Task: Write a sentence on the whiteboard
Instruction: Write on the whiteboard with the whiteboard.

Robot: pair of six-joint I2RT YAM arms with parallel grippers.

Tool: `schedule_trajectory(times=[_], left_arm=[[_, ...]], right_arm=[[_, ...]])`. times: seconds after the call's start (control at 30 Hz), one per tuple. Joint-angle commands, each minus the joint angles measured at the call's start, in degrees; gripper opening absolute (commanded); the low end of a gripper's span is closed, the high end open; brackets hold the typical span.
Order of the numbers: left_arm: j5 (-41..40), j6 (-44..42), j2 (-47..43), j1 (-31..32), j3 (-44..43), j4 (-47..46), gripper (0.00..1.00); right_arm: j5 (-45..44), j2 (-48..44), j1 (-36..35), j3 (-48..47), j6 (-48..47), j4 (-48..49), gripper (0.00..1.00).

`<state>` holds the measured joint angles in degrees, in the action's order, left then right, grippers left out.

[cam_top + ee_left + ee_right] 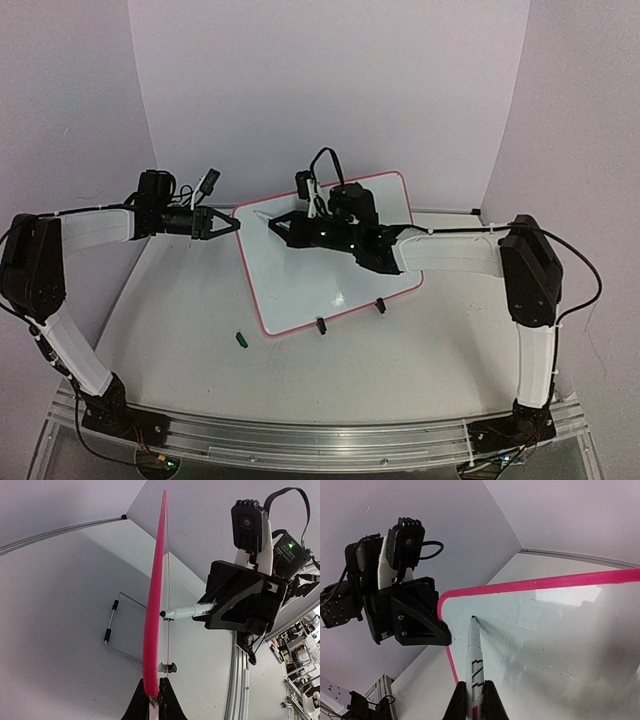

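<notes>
The whiteboard (310, 285), white with a red-pink frame and two black clip feet, stands tilted at mid table. No writing shows on it; the sentence is not in view. My left gripper (230, 225) is shut on the board's upper left corner. In the left wrist view the board's frame (155, 590) is edge-on between the fingers (172, 702). My right gripper (283, 228) is shut on a white marker (474, 655), whose dark tip touches the board (560, 630) near that corner. The marker also shows in the left wrist view (185, 612).
A small green marker cap (240, 339) lies on the table in front of the board's lower left corner. A wire stand (112, 625) sits behind the board. Pale walls close in the back and sides. A metal rail (300, 440) runs along the near edge.
</notes>
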<state>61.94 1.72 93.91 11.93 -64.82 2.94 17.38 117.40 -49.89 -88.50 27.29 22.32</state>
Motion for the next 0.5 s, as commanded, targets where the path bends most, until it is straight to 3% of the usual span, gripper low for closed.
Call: schedule_trajectory(times=[0.0,0.47], left_arm=[[-0.5,-4.3,-0.2,1.0,0.4,2.3,0.0],[-0.8,-4.6,-0.4,1.0,0.2,2.8,0.0]], right_arm=[[1.5,2.0,0.2,-3.2,-1.5,-1.2,0.0],[6.6,2.3,-0.3,-0.5,-2.5,-3.5,0.0]])
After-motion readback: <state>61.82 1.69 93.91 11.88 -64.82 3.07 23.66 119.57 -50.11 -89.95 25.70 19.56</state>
